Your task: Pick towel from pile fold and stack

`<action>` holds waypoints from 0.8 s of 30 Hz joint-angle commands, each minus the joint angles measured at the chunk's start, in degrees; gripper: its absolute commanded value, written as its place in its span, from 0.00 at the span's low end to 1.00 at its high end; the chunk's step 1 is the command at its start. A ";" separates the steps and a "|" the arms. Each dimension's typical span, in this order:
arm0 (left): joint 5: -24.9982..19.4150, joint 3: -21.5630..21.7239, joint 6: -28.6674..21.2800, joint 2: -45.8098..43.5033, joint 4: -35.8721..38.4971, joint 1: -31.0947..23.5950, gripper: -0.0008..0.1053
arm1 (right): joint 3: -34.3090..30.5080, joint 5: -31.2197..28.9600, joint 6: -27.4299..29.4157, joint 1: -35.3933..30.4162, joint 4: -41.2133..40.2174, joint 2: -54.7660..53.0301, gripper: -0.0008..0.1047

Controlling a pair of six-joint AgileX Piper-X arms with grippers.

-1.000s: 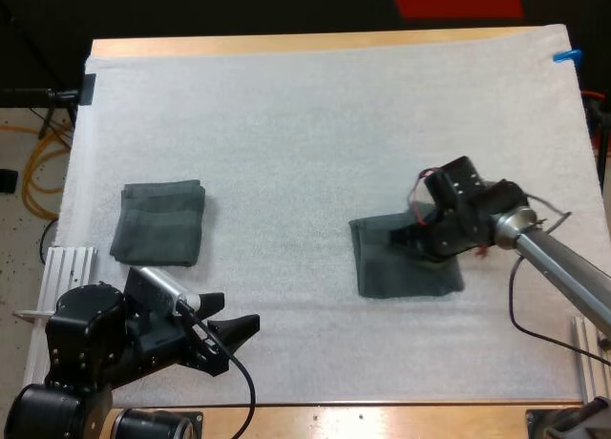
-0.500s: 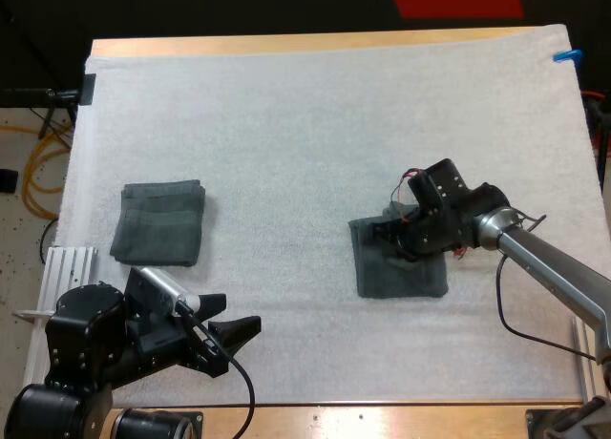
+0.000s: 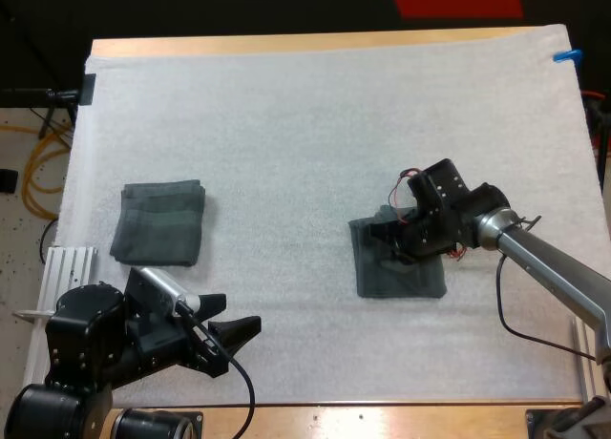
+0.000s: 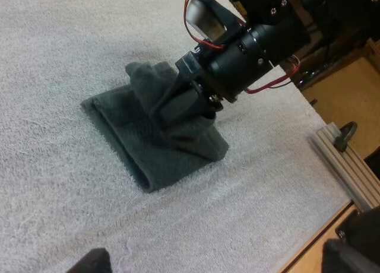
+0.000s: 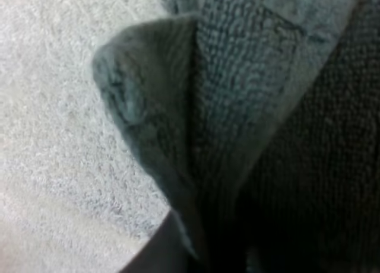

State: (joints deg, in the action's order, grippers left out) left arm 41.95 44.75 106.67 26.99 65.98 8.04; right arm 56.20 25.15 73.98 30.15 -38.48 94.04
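the dark grey-green towel (image 3: 406, 275) is laid right of the middle of the mat (image 3: 286, 124), directly under the right gripper (image 3: 388, 244), with one fold lifted at its far left corner. that lifted fold is pinched from both sides by the right gripper's fingers, which are drawn narrow on the cloth. the right arm is stretched in from the right edge, its wrist tipped down and leftward. a second, folded towel (image 3: 158, 222) is seen well apart, near the mat's left edge. the left gripper (image 3: 234, 329) is held high at the mat's near edge, fingers spread, nothing touched.
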 commanded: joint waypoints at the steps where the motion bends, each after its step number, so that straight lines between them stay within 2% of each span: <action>1: 0.34 0.32 -0.15 -0.32 -0.15 0.02 0.64 | 0.31 1.04 1.05 0.12 0.08 -0.92 0.32; 2: 0.34 0.32 -0.21 -0.32 -0.15 0.02 0.64 | 0.31 1.44 1.77 0.12 0.08 -1.34 0.45; 5: 0.34 0.32 -0.17 -0.32 -0.15 0.02 0.64 | 0.97 2.15 4.76 0.12 0.08 -2.61 0.69; 10: 0.34 0.32 -0.17 -0.32 -0.25 0.02 0.64 | 2.88 1.30 7.75 0.12 0.28 -6.87 0.68; 16: 0.34 0.32 -0.17 -0.32 -0.25 0.02 0.64 | 5.52 0.96 7.86 0.12 0.48 -11.27 0.68; 24: 0.34 0.32 -0.17 -0.32 -0.25 0.02 0.64 | 4.02 -0.88 7.61 0.12 -2.64 -11.87 0.68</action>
State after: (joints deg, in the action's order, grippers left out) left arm 41.95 44.75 106.67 26.99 65.98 8.04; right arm 60.24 24.19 81.19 30.15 -40.41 82.41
